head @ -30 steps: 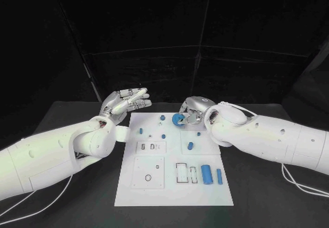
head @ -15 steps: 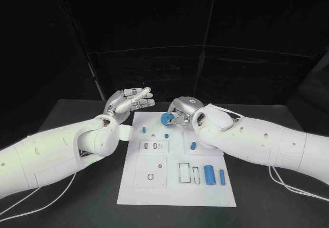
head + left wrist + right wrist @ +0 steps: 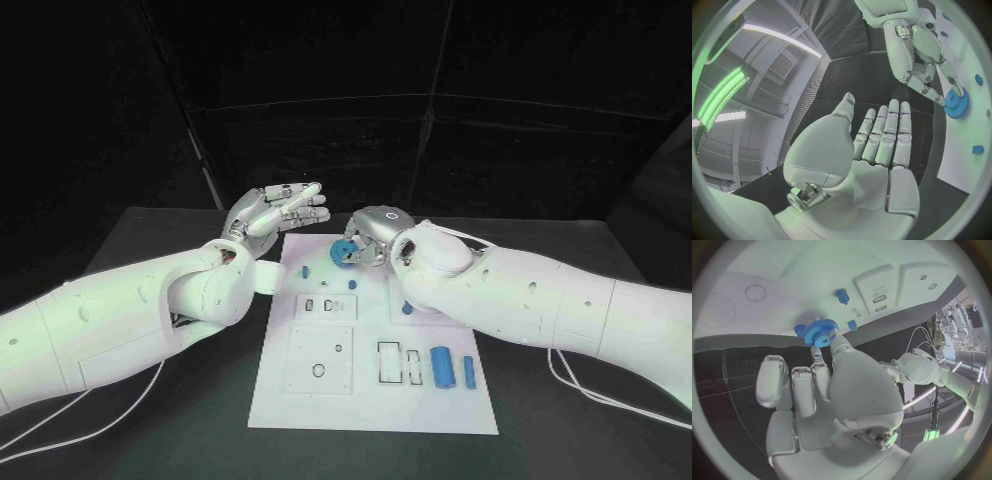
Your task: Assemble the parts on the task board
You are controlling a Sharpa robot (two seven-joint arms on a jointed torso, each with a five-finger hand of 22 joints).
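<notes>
Blue gear (image 3: 348,252) — small, stiff, light, toothed; pinched at my right hand's (image 3: 378,236) fingertips by its rim — my left hand (image 3: 274,212) empty, spread.

White task board (image 3: 433,405) lying lengthwise at the centre of the black table (image 3: 130,400). The right hand (image 3: 372,236), over the board's far edge, holds a blue gear (image 3: 348,251) in its fingertips. The left hand (image 3: 271,214) is raised beside the board's far left corner, fingers extended and together, holding nothing. Two blue cylinders (image 3: 453,369) lie side by side near the board's right edge; small blue pegs (image 3: 304,270) stand near its far end.
</notes>
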